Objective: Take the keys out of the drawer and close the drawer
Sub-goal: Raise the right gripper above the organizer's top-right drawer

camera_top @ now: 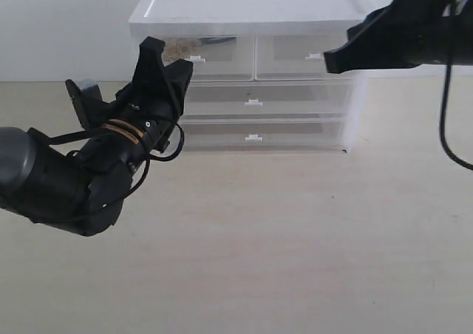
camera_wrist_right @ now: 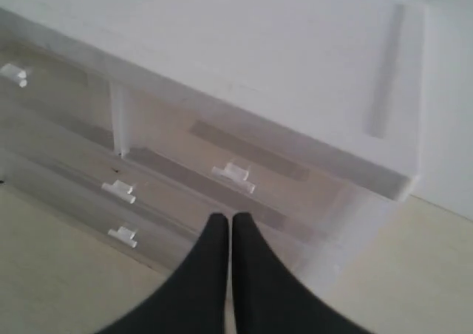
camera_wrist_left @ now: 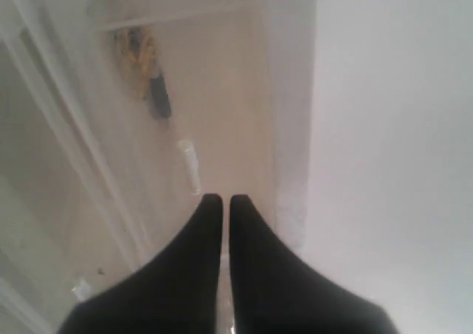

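Observation:
The drawer point(camera_top: 211, 53), upper left in the white unit, sits flush with its neighbour, its tab handle point(camera_top: 196, 58) showing. Through its translucent front I make out the keys point(camera_top: 176, 51); in the left wrist view the keys point(camera_wrist_left: 139, 52) are a gold cluster with a dark cord, behind the drawer point(camera_wrist_left: 222, 90) front. My left gripper point(camera_top: 168, 57) point(camera_wrist_left: 225, 199) hovers just before the tab handle point(camera_wrist_left: 190, 164), shut and holding nothing. My right gripper point(camera_top: 329, 60) point(camera_wrist_right: 230, 217) is shut too, empty, in front of the right-hand half drawer point(camera_top: 303, 53).
Two full-width drawers point(camera_top: 255, 101) point(camera_top: 255, 136) lie below, with small tab handles point(camera_wrist_right: 118, 190) point(camera_wrist_right: 122, 236). The unit's flat white top point(camera_top: 251, 5) is bare. Pale tabletop point(camera_top: 281, 238) stretches out in front. A black cable point(camera_top: 447, 120) hangs from the right arm.

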{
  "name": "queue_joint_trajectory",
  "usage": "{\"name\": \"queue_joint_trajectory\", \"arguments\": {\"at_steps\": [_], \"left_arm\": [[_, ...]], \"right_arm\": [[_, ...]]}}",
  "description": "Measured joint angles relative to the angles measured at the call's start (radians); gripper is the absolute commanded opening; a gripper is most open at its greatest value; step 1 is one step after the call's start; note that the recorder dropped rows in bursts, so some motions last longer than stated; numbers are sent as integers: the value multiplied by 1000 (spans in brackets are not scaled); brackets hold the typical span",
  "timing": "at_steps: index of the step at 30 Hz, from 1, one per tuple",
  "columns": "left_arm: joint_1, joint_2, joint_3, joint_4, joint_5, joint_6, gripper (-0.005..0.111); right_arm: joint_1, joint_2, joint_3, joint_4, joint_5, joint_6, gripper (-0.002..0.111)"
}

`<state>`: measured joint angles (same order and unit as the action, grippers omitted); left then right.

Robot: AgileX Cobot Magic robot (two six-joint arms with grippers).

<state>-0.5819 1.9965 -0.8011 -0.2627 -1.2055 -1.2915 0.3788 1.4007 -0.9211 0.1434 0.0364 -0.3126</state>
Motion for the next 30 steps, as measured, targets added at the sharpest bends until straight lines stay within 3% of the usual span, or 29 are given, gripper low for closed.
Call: {"name": "queue_joint_trajectory", "arguments": {"at_steps": [10,30], "left_arm": [[0,41,0,63,-5,-39,4],[0,41,0,81,-5,-7,4]], "right_arm": [[10,206,-115,0,-7,-22,0],[39,299,-123,0,-222,-102,0]]}}
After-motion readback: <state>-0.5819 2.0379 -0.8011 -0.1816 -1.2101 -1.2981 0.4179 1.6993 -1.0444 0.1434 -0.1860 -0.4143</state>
